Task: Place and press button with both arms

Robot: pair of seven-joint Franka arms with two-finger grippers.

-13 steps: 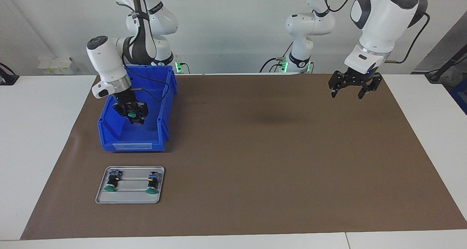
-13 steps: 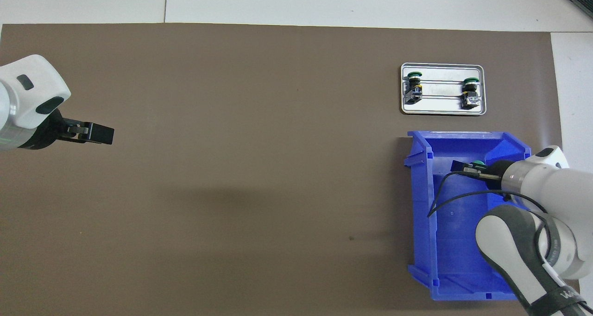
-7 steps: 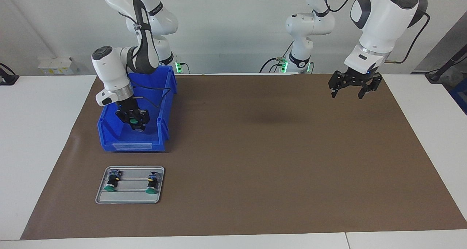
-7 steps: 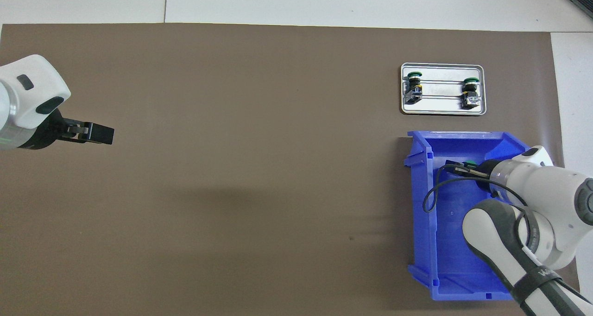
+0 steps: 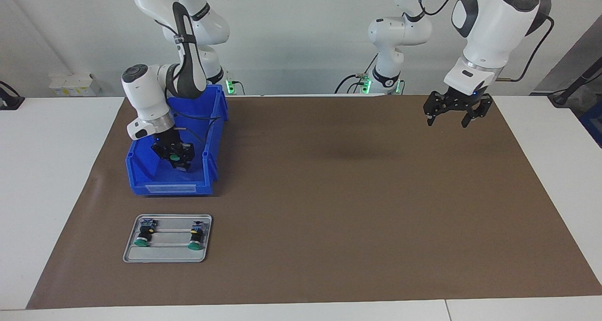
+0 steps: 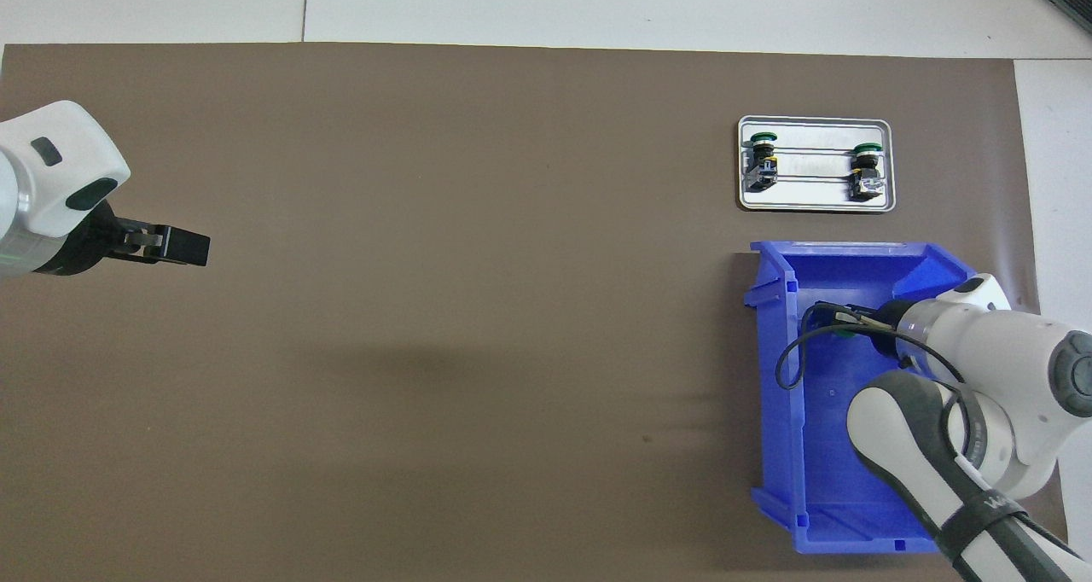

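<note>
While the left gripper point(image 5: 451, 115) hangs open, the right gripper point(image 5: 175, 157) releases the button point(image 5: 174, 157).

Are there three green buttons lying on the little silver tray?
No, the silver tray holds only two green buttons.

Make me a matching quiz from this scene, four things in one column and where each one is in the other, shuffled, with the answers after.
Things
1. right end effector
2. left end effector
3. grey tray
4. blue bin

Places
A. up over the brown mat at the left arm's end
B. on the mat, farther from the robots than the bin
C. down inside the bin, a green-capped button at its tips
D. on the mat at the right arm's end, nearer the robots than the tray

Pairs: 1-C, 2-A, 3-B, 4-D
</note>
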